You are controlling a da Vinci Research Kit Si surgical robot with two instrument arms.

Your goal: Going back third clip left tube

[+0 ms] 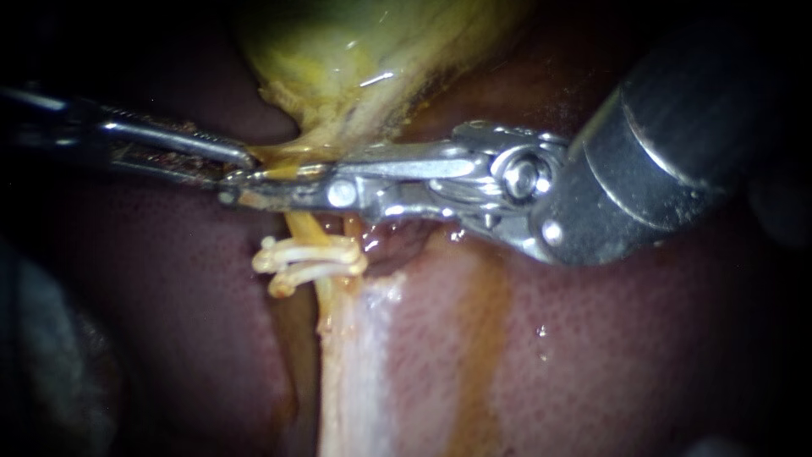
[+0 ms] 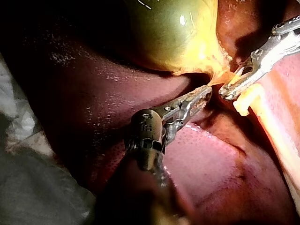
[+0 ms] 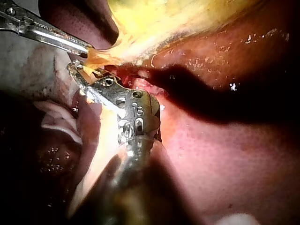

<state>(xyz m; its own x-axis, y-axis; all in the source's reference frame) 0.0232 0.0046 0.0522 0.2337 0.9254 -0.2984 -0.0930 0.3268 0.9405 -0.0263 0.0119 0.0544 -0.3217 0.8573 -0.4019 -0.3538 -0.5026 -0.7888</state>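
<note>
Left instrument (image 1: 241, 158) enters over the liver (image 1: 609, 355) and reaches the narrow lower end of the gallbladder (image 1: 355, 51). Its jaws are closed on a yellow strand of gallbladder tissue there, one jaw on each side. The right wrist view shows that strand drawn taut at the jaw tips.

Right instrument (image 1: 237, 187) comes in from the upper right. Its jaws lie crosswise just below the gallbladder's neck, tips close beside those of the left instrument. A slim gap shows between these jaws, clearest in the left wrist view, with amber tissue visible through it. No grip from both sides is evident, so they are recorded as parted.

Tube (image 1: 302, 227) runs from the gallbladder's neck, passes beneath the right instrument's jaws and continues along the liver surface. Clips (image 1: 309, 258), pale cream, sit across the tube just beyond the right instrument's jaws, on the side away from the gallbladder. They are stacked tightly against one another and the exact count cannot be determined. Clips and jaws are near but not touching.

Pale strip of tissue (image 1: 364, 372) continues from the clips along the middle of the liver, with darker red liver on either side. Which tube is the left one cannot be told
</note>
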